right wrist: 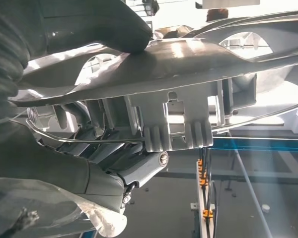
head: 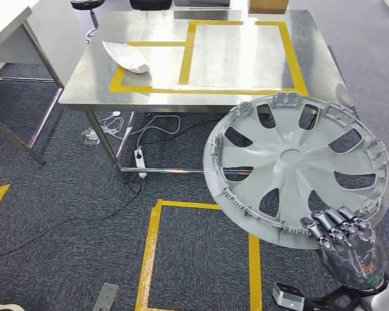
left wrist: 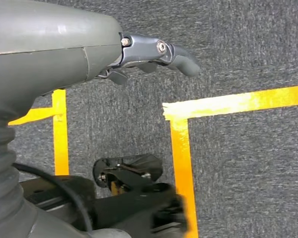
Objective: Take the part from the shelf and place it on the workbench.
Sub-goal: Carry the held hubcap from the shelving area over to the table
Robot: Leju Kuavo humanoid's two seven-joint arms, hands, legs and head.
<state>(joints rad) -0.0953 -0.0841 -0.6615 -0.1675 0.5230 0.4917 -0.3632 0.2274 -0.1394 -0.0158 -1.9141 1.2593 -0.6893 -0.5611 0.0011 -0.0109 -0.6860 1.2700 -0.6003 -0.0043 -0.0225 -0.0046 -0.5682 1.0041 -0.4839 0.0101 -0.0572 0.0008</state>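
A steel workbench fills the upper part of the head view, well ahead of the robot's right hand and across a stretch of dark carpet. Yellow tape marks rectangles on its top, likely showing where parts belong. A white curved part already lies on the marked area, far from the hand and toward the robot's left.

Next in size is the task's thing, a grey plastic wheel cover with spoke-shaped openings. It is off the shelf and not yet on the bench, held in the air directly above and in front of the right hand. The hand pinches its near rim, dark fingers curled over the ribbed inner face. In the right wrist view the thumb presses the opposite face of the rim, so the cover is clamped between them. Gripping the edge appears to keep the disc roughly flat, ready to lay down.

More yellow tape on the floor outlines a box beside the right hand.

The left hand hangs over the carpet, holding nothing, fingers extended.
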